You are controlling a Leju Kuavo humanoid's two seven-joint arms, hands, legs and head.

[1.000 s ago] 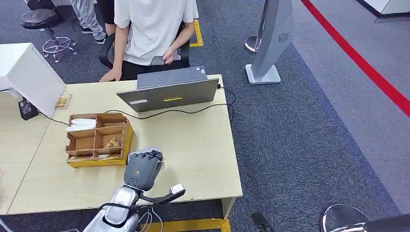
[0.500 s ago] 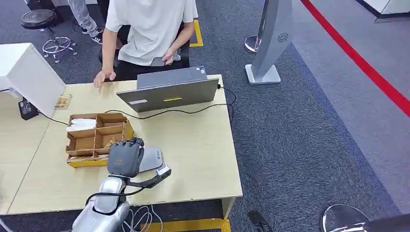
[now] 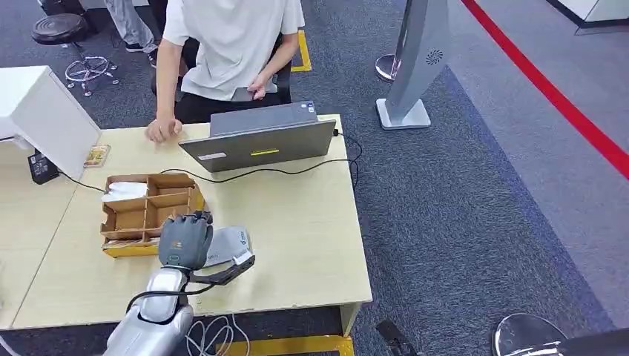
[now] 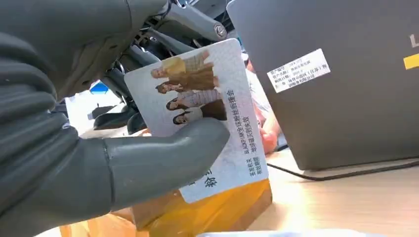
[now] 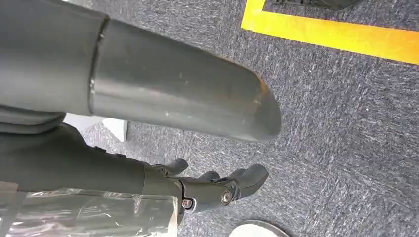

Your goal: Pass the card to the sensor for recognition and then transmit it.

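My left hand [image 3: 184,241] hovers over the wooden table [image 3: 297,245], at the near right corner of the cardboard organiser [image 3: 148,215]. It pinches a white card [image 4: 197,98] printed with small figures and Chinese text between thumb [image 4: 163,158] and fingers, and the card stands upright with its printed face toward my left wrist camera. A flat grey sensor pad [image 3: 230,243] lies on the table just right of the hand. My right hand [image 5: 163,94] hangs over the grey carpet with fingers [image 5: 217,190] apart and nothing in it.
A grey laptop [image 3: 259,142] stands at the table's far edge with a black cable trailing right. A person [image 3: 230,44] sits behind it, one hand [image 3: 162,130] on the table. A white box [image 3: 44,111] stands far left, a grey kiosk [image 3: 415,59] on the floor.
My left hand has moved left off the grey pad toward the cardboard organiser, uncovering the pad. The person's hand has shifted along the table's far edge.
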